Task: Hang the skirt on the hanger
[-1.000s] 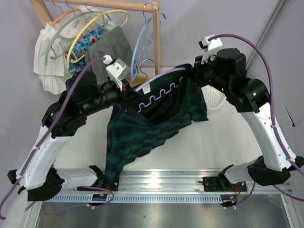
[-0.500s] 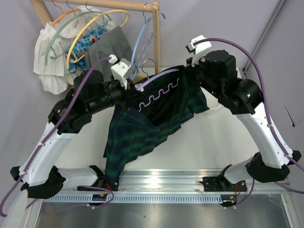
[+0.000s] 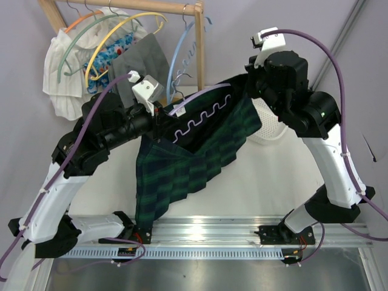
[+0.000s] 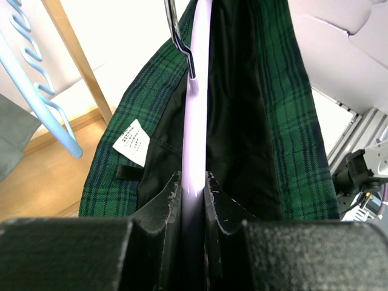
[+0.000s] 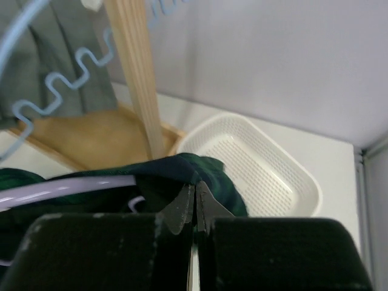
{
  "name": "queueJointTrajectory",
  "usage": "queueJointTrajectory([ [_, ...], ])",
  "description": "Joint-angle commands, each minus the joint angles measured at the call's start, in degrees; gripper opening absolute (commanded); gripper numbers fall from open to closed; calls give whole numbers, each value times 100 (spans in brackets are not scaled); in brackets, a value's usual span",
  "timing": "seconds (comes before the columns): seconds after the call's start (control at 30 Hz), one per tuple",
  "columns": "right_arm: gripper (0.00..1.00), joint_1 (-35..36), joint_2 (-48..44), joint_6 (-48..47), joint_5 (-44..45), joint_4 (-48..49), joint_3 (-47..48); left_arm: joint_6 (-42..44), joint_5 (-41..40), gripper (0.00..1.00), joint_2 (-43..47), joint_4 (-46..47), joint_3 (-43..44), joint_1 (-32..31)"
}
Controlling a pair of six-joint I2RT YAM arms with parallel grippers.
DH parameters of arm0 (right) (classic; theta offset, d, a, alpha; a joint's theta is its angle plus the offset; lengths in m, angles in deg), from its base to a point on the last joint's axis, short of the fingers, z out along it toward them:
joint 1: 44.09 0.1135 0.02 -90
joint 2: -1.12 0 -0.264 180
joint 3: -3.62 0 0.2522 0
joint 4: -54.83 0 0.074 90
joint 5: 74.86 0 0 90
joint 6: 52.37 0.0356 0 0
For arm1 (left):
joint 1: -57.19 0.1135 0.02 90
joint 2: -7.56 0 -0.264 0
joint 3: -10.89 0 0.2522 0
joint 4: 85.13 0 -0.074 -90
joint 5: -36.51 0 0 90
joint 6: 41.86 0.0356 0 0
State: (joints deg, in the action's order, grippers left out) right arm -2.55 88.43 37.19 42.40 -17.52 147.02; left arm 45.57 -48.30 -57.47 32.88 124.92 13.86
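Lavender wavy-barred plastic hanger (image 4: 197, 121) is being steadied in the clenched left pincer (image 4: 193, 193) while the right pincer (image 5: 194, 200), pinching the green-navy plaid pleated skirt (image 3: 182, 176), is holding its waistband taut over the end.

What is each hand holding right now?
Left hand: closed on the hanger.
Right hand: closed on the skirt.

Bright, even light; blurred wrist foregrounds

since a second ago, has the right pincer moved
Yes. Judged against the wooden rack post in the top view, the right pincer now sits slightly higher in the frame, after briefly swinging toward that post.
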Motion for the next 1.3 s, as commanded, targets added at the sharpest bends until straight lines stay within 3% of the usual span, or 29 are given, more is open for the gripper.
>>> queueJointTrajectory([
  [0.0, 0, 205, 163, 89, -73, 532, 737, -33, -17, 0, 79, 551, 64, 18],
  [0.17, 0, 188, 216, 80, 324, 165, 449, -86, -492, 0, -18, 464, 63, 18],
  [0.33, 0, 459, 252, 344, -854, 320, 281, -86, -484, 0, -184, 472, 300, 18],
  [0.43, 0, 1230, 330, -477, 299, 576, 272, -51, -675, 0, -378, 306, 406, -9],
  [0.47, 0, 1295, 374, -648, 1393, 498, 228, -42, -703, 0, -404, 270, 423, -17],
  [0.53, 0, 947, 436, -650, 1877, 296, 167, -42, -695, 0, -335, 279, 389, -26],
  [0.6, 0, 533, 332, -204, 1346, -91, 201, -42, -695, 0, -264, 340, 344, -26],
  [0.67, 0, -11, 86, 384, 251, 126, 18, -59, -677, 0, -220, 349, 336, -26],
  [0.77, 0, -111, -337, 205, 601, 619, -668, -60, -642, 0, -150, 323, 353, -53],
  [0.9, 0, -436, -127, 238, 588, 111, -222, -7, -651, 0, -10, 208, 423, -70],
  [1.03, 0, -16, -30, 440, -335, 514, -247, -42, -563, 0, 44, 279, 397, -88],
  [1.17, 0, 635, 654, 248, -161, 323, 847, -25, -563, 0, -53, 279, 300, -114],
  [1.27, 0, 847, 700, -94, 399, 286, 854, -16, -589, 0, -53, 279, 291, -123],
])
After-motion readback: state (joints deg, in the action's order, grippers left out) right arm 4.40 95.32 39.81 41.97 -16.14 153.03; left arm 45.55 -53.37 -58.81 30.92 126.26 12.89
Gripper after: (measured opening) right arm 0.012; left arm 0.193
